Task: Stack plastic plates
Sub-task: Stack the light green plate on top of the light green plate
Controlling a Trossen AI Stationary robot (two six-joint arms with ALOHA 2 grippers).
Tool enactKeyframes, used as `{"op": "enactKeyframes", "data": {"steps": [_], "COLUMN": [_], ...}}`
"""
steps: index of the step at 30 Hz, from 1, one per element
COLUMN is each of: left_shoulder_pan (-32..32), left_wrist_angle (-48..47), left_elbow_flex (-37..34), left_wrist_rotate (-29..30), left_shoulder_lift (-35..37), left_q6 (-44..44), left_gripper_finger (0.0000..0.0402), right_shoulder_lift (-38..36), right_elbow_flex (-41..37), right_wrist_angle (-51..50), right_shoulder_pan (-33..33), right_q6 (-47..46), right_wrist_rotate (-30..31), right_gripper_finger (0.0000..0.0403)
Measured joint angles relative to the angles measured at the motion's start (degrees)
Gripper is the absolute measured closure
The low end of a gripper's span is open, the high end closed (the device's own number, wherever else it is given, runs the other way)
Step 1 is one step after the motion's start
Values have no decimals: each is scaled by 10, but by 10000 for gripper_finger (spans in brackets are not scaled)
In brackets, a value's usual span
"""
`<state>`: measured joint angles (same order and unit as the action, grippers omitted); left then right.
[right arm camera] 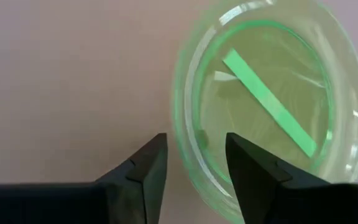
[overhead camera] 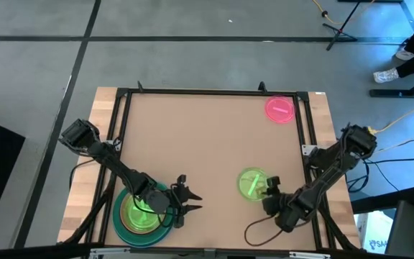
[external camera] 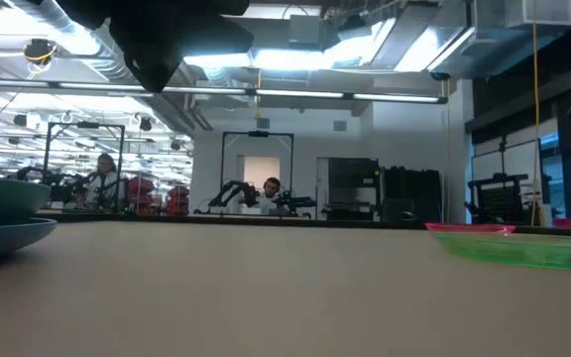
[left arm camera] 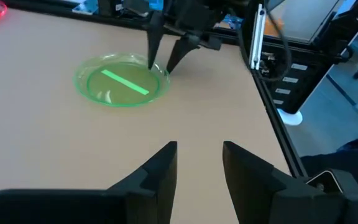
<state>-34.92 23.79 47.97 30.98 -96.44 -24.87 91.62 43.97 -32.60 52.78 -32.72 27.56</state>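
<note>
At the near left of the table sits the stack [overhead camera: 141, 216]: a large blue plate at the bottom, a green one on it, and small neon-green plates glowing on top. The left gripper [overhead camera: 185, 196] hangs just to the right of this stack, over bare tabletop, its two fingers apart and holding nothing.

Moving right, a single small neon-green plate [overhead camera: 251, 183] lies flat on the table, right of the table's middle and well apart from the stack. The right gripper [overhead camera: 272, 188] is at this plate's near right rim, fingers spread. In the right wrist view the two dark fingers [right arm camera: 146, 169] straddle the rim of the plate [right arm camera: 272, 106], one outside it and one over the plate's inside, not yet closed.

Farther right and toward the back, a small hot-pink plate [overhead camera: 279, 108] lies alone near the far right corner.

The step in hand appears to be grasping the loose green plate. To do it well, the fingers should drop until one tip is under the lip, pinch only the thin rim, then lift level so the light plate does not slide or flip.

The plate is round, so it has no long axis of its own; it faces open side up. A bright green stripe [right arm camera: 269, 102] across its middle runs diagonally in the high view.
</note>
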Motion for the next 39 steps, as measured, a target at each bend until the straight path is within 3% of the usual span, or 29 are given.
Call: {"op": "enactKeyframes", "data": {"steps": [4, 9, 11, 16, 19, 24, 30, 33, 39], "left_shoulder_pan": [0, 9, 21, 57, 75, 84, 84, 83, 76], "left_wrist_angle": [12, 13, 13, 15, 15, 23, 31, 38, 40], "left_elbow_flex": [0, 0, 0, 0, 0, 0, 1, 1, 1], "left_wrist_rotate": [0, 0, 0, -24, -62, -70, -66, -79, -80], "left_shoulder_lift": [0, 0, 0, 0, 0, 0, -6, -18, -37], "left_q6": [24, 62, 61, 60, 78, 123, 153, 145, 145], "left_gripper_finger": [279, 279, 279, 274, 256, 222, 217, 218, 218], "right_shoulder_lift": [2, 2, 2, 3, 3, 3, 0, 0, 0], "right_elbow_flex": [-8, -9, -9, 9, 31, 73, 99, 86, 43], "right_wrist_angle": [6, 15, 16, 26, 25, 26, 20, 8, -8], "right_shoulder_pan": [-13, -20, -19, -18, -18, -24, -51, -60, -67], "right_q6": [2, 31, 34, 44, 67, 98, 118, 72, -3], "right_wrist_rotate": [-1, 4, 6, 34, 45, 57, 2, -29, -64], "right_gripper_finger": [278, 374, 394, 388, 399, 400, 401, 400, 340]}}
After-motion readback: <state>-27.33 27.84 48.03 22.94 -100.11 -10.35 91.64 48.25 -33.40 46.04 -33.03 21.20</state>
